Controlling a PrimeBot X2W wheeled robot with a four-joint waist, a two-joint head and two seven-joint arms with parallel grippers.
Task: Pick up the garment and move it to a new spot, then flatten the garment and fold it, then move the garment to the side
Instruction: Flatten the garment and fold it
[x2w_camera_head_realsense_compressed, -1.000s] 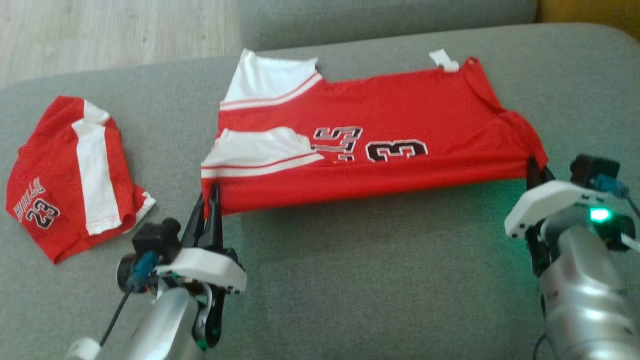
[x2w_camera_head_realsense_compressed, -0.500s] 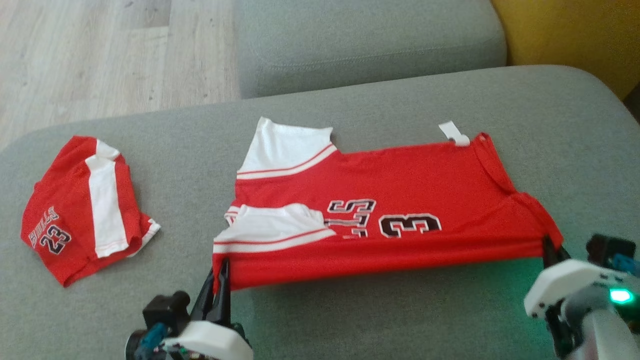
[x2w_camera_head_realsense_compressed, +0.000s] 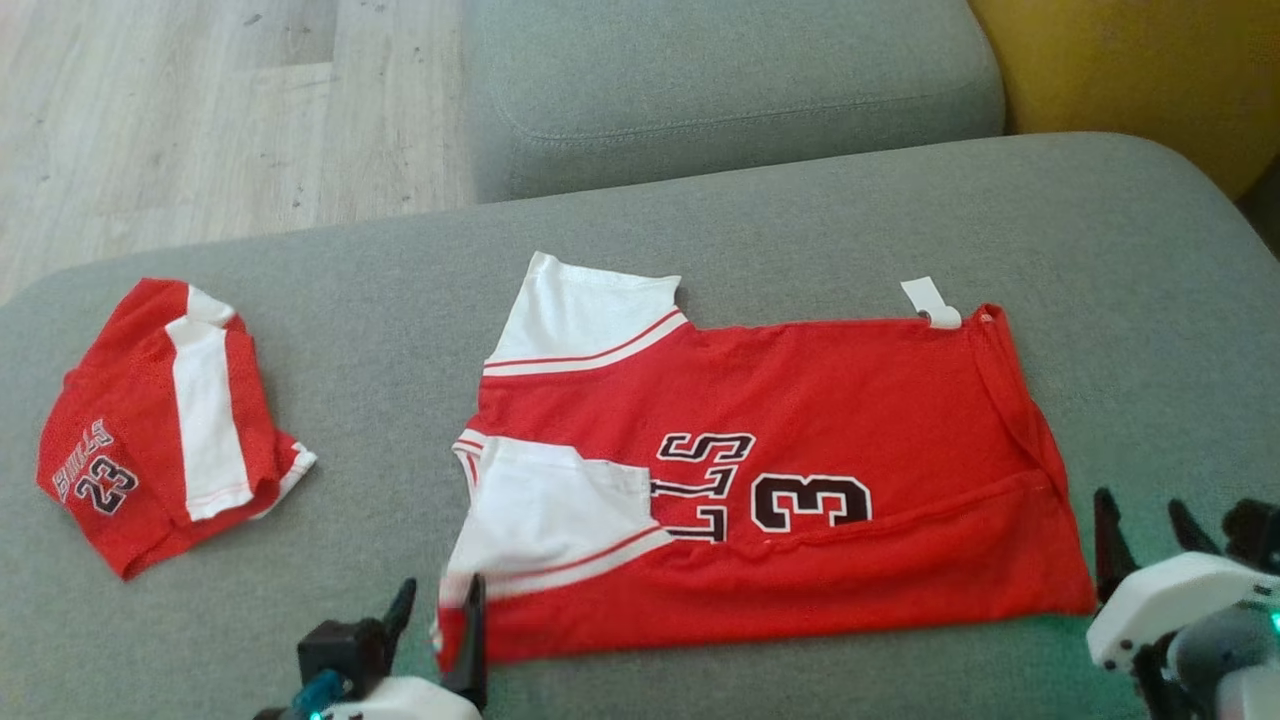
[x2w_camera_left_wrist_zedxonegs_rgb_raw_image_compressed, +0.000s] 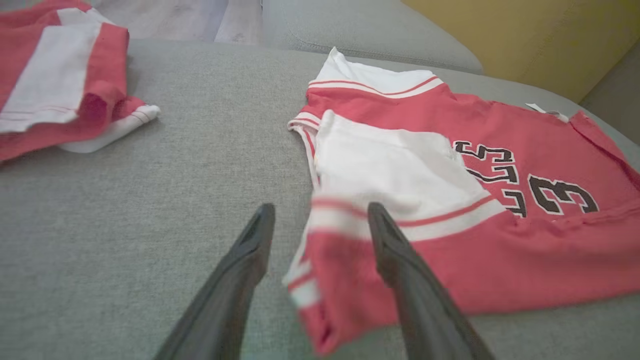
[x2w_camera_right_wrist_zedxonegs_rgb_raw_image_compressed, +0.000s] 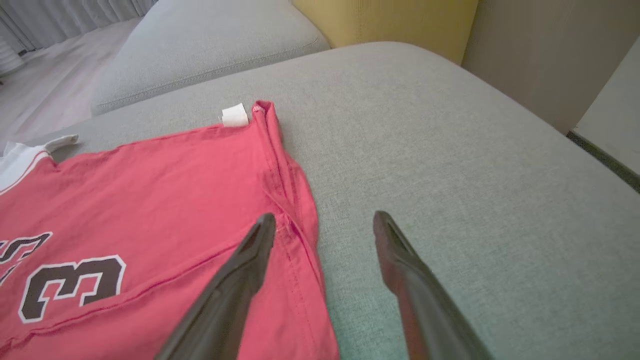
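Jersey (x2w_camera_head_realsense_compressed: 800, 480) lies flat on the grey sofa cushion (x2w_camera_head_realsense_compressed: 380, 330), about centre, with its long axis running left-right across the robot. The white-sleeve end is toward the left arm, the plain red end with the white tag (x2w_camera_head_realsense_compressed: 930, 300) toward the right. Left pincer (x2w_camera_head_realsense_compressed: 438, 600) sits at the near-left corner and right pincer (x2w_camera_head_realsense_compressed: 1140, 505) just off the near-right corner, so each arm owns one end of the near edge. Both are spread and neither is pinching. In the left wrist view the left pincer (x2w_camera_left_wrist_zedxonegs_rgb_raw_image_compressed: 320, 212) has the corner of the cloth standing up, blurred, in the gap between its fingers. I can't tell whether it's brushing the right-hand finger. In the right wrist view the right pincer (x2w_camera_right_wrist_zedxonegs_rgb_raw_image_compressed: 324, 217) straddles the side hem, one finger above red fabric, the other above bare cushion. The red-and-white shorts (x2w_camera_head_realsense_compressed: 160, 410) are well apart to the left, already bundled. My read is that the lay-down is done and a fold across the long axis is likely next. The lifted left corner may need smoothing first, and the left arm is nearest to it.
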